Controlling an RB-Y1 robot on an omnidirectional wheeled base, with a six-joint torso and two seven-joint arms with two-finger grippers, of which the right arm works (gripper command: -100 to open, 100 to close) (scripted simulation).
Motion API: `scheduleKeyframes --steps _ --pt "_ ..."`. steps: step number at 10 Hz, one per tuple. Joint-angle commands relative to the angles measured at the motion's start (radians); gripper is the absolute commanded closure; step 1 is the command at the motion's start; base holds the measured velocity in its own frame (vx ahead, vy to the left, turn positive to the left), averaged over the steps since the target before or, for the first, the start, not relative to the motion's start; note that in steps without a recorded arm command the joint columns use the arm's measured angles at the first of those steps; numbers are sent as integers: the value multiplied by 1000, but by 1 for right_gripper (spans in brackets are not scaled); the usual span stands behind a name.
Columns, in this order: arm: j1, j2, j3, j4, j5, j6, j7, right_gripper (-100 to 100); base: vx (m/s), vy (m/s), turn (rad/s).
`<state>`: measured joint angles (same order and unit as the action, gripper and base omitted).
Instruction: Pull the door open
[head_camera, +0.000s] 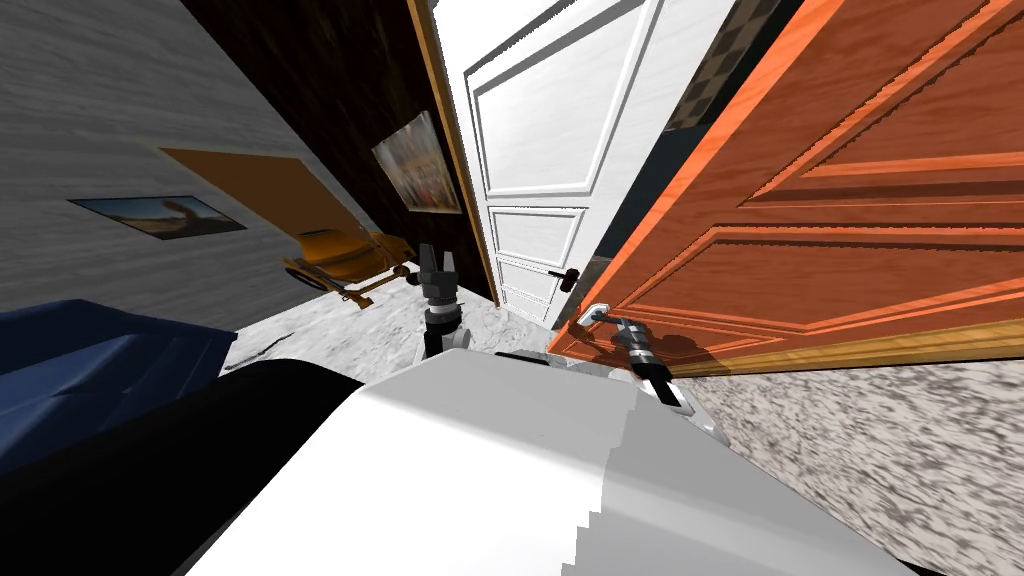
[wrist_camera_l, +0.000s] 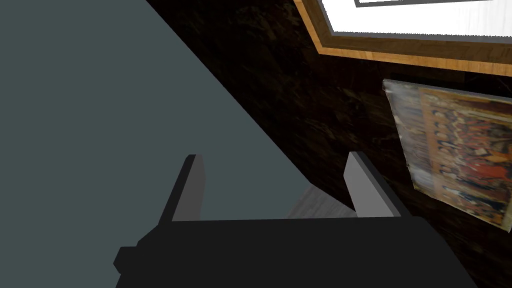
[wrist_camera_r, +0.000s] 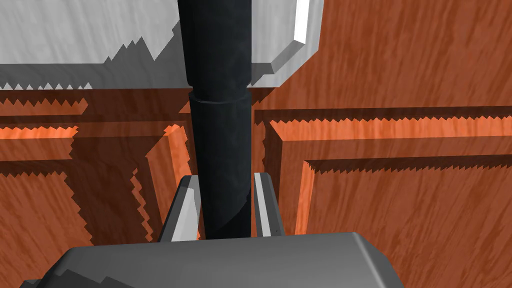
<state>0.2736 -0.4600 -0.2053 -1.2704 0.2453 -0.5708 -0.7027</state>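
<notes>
While left pincer (wrist_camera_l: 274, 161) gapes apart, right pincer (wrist_camera_r: 225, 181) clamps black handle (wrist_camera_r: 218, 100) of orange-brown panelled door (wrist_camera_r: 400, 215).

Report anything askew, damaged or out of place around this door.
Nothing stands out. The right claw is shut squarely on the dark handle of the orange door. The left claw hangs open. The wall picture slants only with the camera's roll.

door (head_camera: 850, 200): reddish-brown wood, panelled, ajar | handle (wrist_camera_r: 220, 125): dark lever on light grey plate (wrist_camera_r: 280, 50), near door's edge
</notes>
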Motion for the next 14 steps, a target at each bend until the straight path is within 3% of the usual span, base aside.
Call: scheduleKeyframes --steps 1,4,5,6,14 --pt "26 -8 17 -12 8 -32 -20 100 -186 -63 131" --pt "54 -23 24 -19 15 -70 -43 100 -202 -68 121" --pt "44 -28 11 -11 11 -55 -39 100 -80 -31 3" --pt "59 -38 11 -1 17 -88 -52 100 -147 -48 146" --pt "102 -73 11 26 36 -203 -99 100 -174 -67 126"
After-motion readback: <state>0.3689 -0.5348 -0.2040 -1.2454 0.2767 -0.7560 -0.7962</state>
